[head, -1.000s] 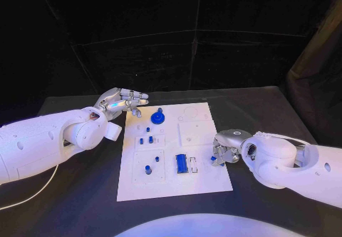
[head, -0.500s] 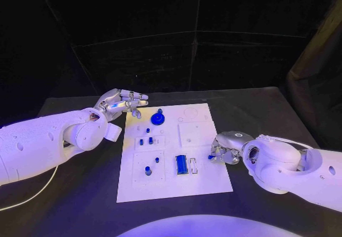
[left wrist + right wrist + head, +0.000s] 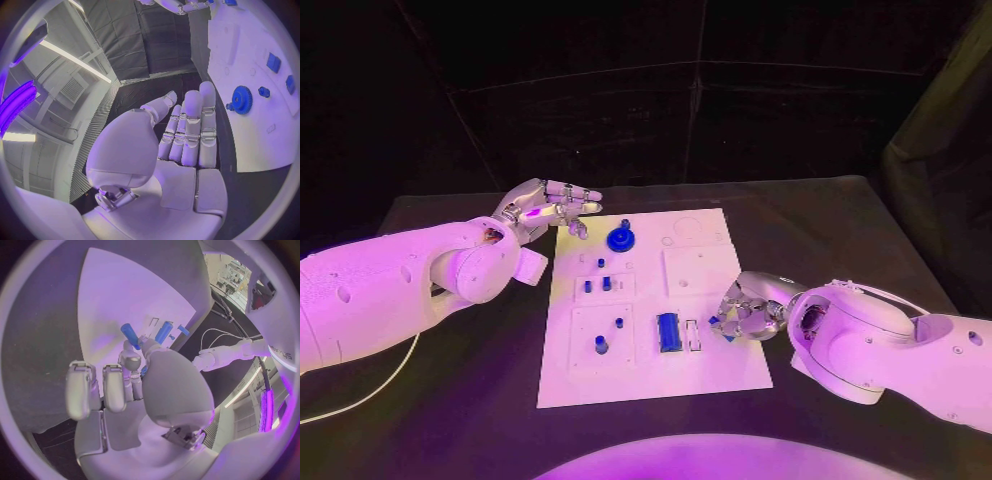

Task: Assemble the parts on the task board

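Observation:
The white task board [image 3: 697,270] lies in the middle of the black table. My right hand [image 3: 750,308] is at the board's right edge and pinches a small blue peg [image 3: 715,321] between thumb and a finger; the right wrist view shows this peg [image 3: 130,335] sticking out past the fingertips of that hand [image 3: 125,385], over the board [image 3: 125,290]. My left hand [image 3: 548,210] hovers at the board's far left corner with fingers straight and nothing in it. In the left wrist view a blue gear [image 3: 240,96] lies to the right of that hand's fingers.
On the board stand the blue gear [image 3: 620,239], a larger blue cylinder [image 3: 668,331] beside the right hand, and several small blue pegs such as one [image 3: 600,343] near the front left. Black table [image 3: 834,220] surrounds the board.
My right hand has shifted a little leftward onto the board's right edge with the blue peg in it. The left hand has stayed where it was.

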`<state>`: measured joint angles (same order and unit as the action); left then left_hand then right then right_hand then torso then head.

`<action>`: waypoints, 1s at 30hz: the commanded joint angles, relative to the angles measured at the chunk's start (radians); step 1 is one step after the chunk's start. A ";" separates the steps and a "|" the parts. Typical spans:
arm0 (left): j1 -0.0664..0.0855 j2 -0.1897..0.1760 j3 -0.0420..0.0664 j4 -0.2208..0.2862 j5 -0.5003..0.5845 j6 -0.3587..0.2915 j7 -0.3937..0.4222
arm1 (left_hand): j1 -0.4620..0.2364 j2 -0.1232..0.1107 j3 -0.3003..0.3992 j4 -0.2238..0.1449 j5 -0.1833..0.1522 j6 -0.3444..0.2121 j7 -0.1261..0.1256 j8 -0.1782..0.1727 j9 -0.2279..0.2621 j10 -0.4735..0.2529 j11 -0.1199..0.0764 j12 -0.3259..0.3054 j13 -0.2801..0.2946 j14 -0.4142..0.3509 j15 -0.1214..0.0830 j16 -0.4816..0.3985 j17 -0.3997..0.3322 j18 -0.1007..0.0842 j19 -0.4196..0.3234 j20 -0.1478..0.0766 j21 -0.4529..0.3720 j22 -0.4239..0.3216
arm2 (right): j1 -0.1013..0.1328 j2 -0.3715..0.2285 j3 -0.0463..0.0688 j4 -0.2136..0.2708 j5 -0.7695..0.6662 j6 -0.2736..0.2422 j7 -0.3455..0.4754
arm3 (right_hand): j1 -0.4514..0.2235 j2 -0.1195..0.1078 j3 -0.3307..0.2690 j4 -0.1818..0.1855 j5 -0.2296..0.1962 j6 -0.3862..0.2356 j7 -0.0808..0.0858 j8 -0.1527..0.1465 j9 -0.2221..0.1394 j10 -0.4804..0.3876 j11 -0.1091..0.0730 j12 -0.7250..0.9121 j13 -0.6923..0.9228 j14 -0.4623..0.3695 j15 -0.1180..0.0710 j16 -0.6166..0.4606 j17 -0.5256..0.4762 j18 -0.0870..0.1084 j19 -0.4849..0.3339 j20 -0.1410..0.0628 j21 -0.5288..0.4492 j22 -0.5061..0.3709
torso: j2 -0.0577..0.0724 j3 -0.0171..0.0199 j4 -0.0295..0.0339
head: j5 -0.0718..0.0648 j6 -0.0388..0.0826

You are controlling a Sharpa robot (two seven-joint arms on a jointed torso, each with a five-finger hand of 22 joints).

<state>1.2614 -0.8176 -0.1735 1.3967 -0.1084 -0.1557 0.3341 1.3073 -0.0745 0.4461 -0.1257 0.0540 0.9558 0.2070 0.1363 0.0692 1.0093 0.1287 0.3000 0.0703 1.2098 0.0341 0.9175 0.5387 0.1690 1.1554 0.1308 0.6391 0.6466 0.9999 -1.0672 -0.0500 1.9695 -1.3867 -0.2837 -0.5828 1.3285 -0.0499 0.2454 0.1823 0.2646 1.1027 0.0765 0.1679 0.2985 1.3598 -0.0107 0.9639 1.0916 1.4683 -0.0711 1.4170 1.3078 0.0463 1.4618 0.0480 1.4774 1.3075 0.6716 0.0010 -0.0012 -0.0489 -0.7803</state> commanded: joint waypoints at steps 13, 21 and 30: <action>0.001 -0.001 0.001 0.010 0.003 0.011 0.000 | 0.001 0.009 -0.002 -0.006 -0.004 -0.008 -0.002 0.004 0.000 -0.005 -0.001 0.003 -0.001 -0.006 -0.001 -0.002 -0.002 0.014 -0.007 -0.002 -0.007 -0.001 | 0.001 0.058 0.000 -0.035 0.144 -0.023 -0.007 | -0.081 -0.020 0.022 -0.002 0.062 0.060 -0.021 0.012 0.013 0.046 -0.010 0.063 0.050 0.064 -0.010 0.021 0.054 -0.013 0.018 -0.013 0.012 0.144 | -0.001 0.0007 -0.0020 | 0.019 -0.003; 0.002 -0.002 0.001 0.011 0.003 0.012 0.003 | 0.001 0.009 -0.002 -0.006 -0.004 -0.008 -0.002 0.004 0.000 -0.005 -0.001 0.003 -0.001 -0.006 -0.001 -0.002 -0.002 0.014 -0.007 -0.002 -0.007 -0.001 | 0.001 0.085 0.000 -0.043 0.130 -0.036 -0.008 | -0.094 -0.024 0.015 0.000 0.061 0.062 -0.022 0.012 0.014 0.048 -0.010 0.063 0.051 0.064 -0.011 0.021 0.053 -0.013 0.018 -0.014 0.012 0.144 | -0.001 0.0005 0.0001 | 0.019 -0.004; 0.002 -0.002 0.001 0.010 0.003 0.013 0.005 | 0.001 0.007 -0.002 -0.007 -0.005 -0.009 -0.001 0.005 0.000 -0.006 0.000 0.004 -0.001 -0.007 -0.001 -0.001 -0.003 0.014 -0.008 -0.002 -0.006 -0.001 | 0.001 0.099 0.000 -0.048 0.122 -0.016 -0.010 | -0.113 -0.028 0.003 0.005 0.064 0.067 -0.024 0.013 0.016 0.051 -0.012 0.068 0.057 0.064 -0.012 0.022 0.054 -0.013 0.018 -0.015 0.012 0.145 | -0.001 0.0008 -0.0015 | 0.021 -0.005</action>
<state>1.2616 -0.8195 -0.1735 1.4055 -0.1084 -0.1538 0.3325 1.3074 -0.0745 0.4432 -0.1286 0.0540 0.9558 0.2070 0.1363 0.0692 1.0094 0.1287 0.3000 0.0703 1.2098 0.0341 0.9175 0.5370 0.1691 1.1554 0.1308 0.6391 0.6467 0.9999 -0.9702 -0.0503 1.9218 -1.2614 -0.3060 -0.5913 1.2253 -0.0811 0.2547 0.1857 0.3259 1.1658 0.0518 0.1823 0.3169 1.4029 -0.0216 1.0287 1.1480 1.4645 -0.0751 1.4343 1.3075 0.0462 1.4652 0.0369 1.4858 1.3074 0.6709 0.0017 -0.0019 -0.0276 -0.7842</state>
